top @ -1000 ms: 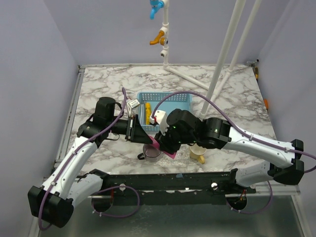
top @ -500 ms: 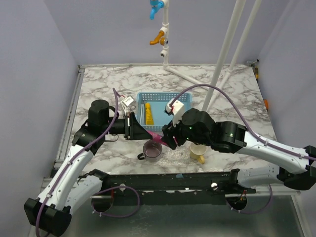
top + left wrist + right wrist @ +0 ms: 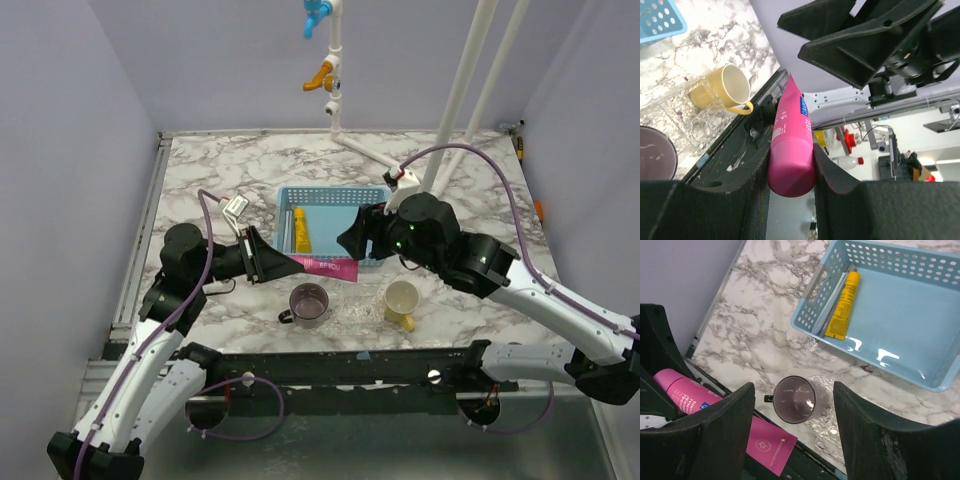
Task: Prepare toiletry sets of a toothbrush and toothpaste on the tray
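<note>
The magenta-pink toothpaste [image 3: 325, 267] hangs level above the table's front, just over the purple mug. My left gripper [image 3: 283, 265] is shut on its cap end, and in the left wrist view the tube [image 3: 790, 140] is squeezed between both pads of that gripper [image 3: 790, 172]. My right gripper [image 3: 358, 240] stands open over the basket's front edge, clear of the tube. Between its fingers [image 3: 792, 435] I see the mug far below. The yellow toothpaste [image 3: 842, 305] lies in the basket, with a pale slim item beside it. The clear tray [image 3: 840, 427] glints on the table between the mugs.
A light-blue mesh basket [image 3: 372, 200] sits mid-table. A purple mug [image 3: 309, 303] and a yellow mug [image 3: 402, 301] stand near the front edge, either side of the tray. White pipes [image 3: 455, 100] rise at the back right. The black front rail [image 3: 735, 160] runs along the table's front edge.
My right gripper opened, let go of the pink tube and drew back towards the basket. The left arm turned with the tube, which now lies level.
</note>
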